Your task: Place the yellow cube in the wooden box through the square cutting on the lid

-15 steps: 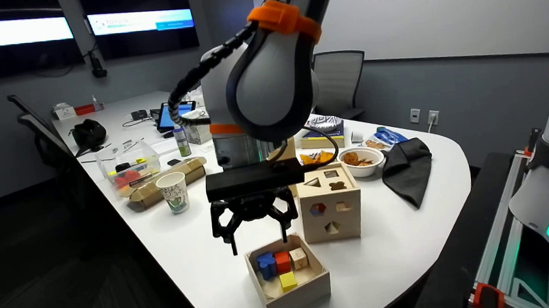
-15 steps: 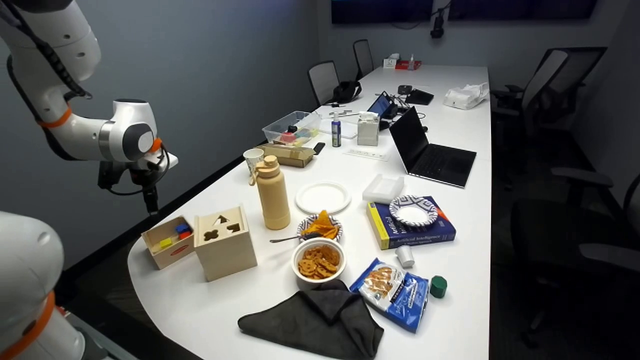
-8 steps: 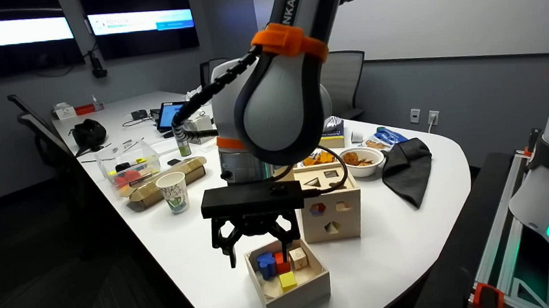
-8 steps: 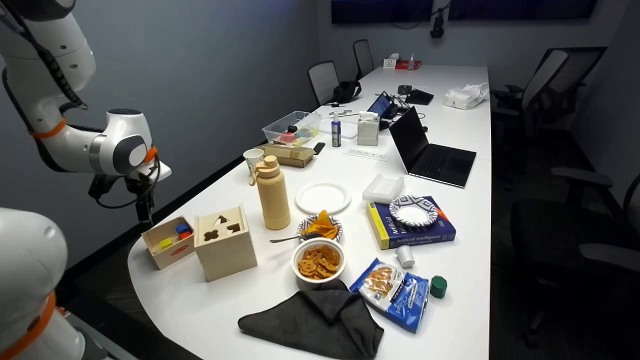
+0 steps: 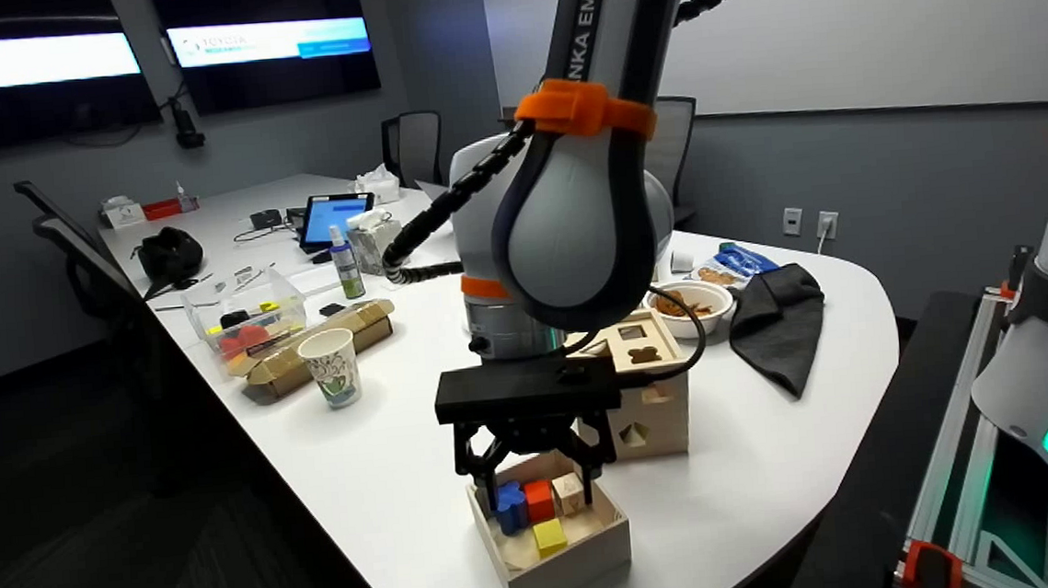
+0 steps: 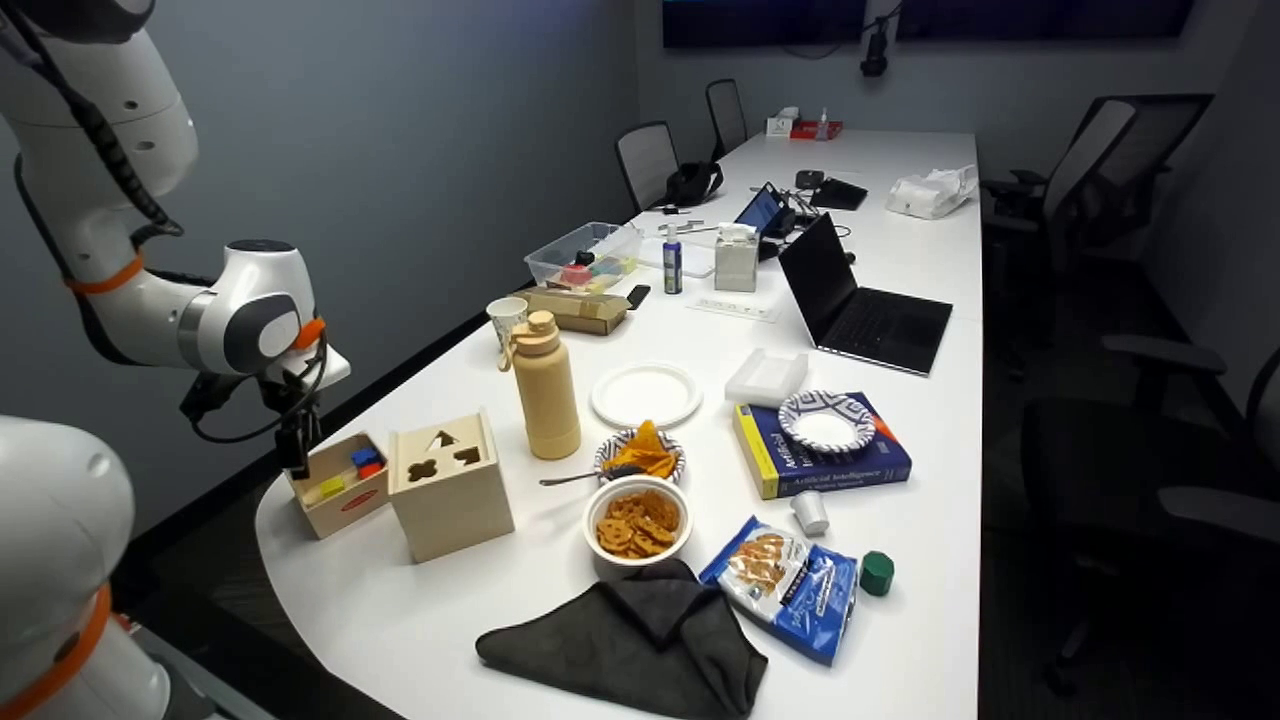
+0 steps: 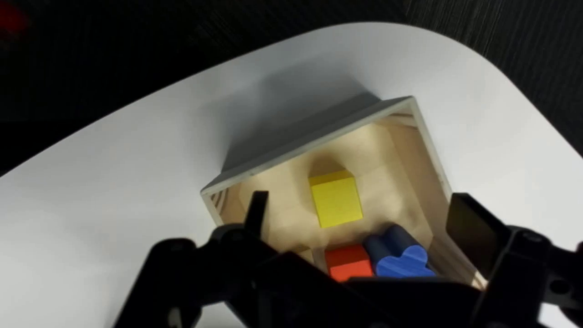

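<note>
Above a shallow wooden tray [image 5: 571,572], my pincer [image 5: 540,502] points down, unclenched, its two jaws standing wide apart. From the bottom edge of my wrist view they extend inward, one toward each side of the tray. Between them in that view, on the tray's floor, lies the yellow cube [image 7: 337,202], a small bright block set apart from the walls. Near it are a red block [image 7: 350,266] and a lobed blue block [image 7: 405,264], just beside each other, and a wood-coloured block [image 5: 567,494]. Just beside the tray, upright on the white table [image 5: 749,472], stands the larger wooden box [image 6: 455,515], shaped like a cube. Its lid [image 6: 445,461] faces up, pierced with dark shapes, a triangle and a clover among them. Farther out, in an exterior view, are a tan bottle [image 6: 550,400], a white bowl [image 6: 630,567] of brown crackers [image 6: 640,525], and a black cloth [image 6: 640,640] lying on the same table.
</note>
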Available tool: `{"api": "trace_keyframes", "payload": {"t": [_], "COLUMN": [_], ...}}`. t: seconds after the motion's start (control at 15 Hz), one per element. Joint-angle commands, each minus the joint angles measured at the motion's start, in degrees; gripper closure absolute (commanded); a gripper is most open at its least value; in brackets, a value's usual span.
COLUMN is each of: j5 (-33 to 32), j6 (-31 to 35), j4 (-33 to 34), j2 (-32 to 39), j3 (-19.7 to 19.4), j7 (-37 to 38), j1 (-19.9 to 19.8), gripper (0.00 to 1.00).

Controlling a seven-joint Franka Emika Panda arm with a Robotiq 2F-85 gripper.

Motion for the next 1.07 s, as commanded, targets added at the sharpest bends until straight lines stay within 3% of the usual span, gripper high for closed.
{"api": "trace_keyframes", "payload": {"t": [0.0, 0.33, 1.0], "j5": [0.22, -1.61, 2.65], "j6": [0.24, -1.4, -2.97], "j4": [-0.71, 1.95, 6.45], "j2": [-0.18, 2.46, 8.07], "j3": [-0.81, -1.14, 4.32], "j7": [-1.61, -9.64, -28.14], "j1": [-1.08, -3.51, -9.14], "gripper": [0.0, 0.0, 0.0]}}
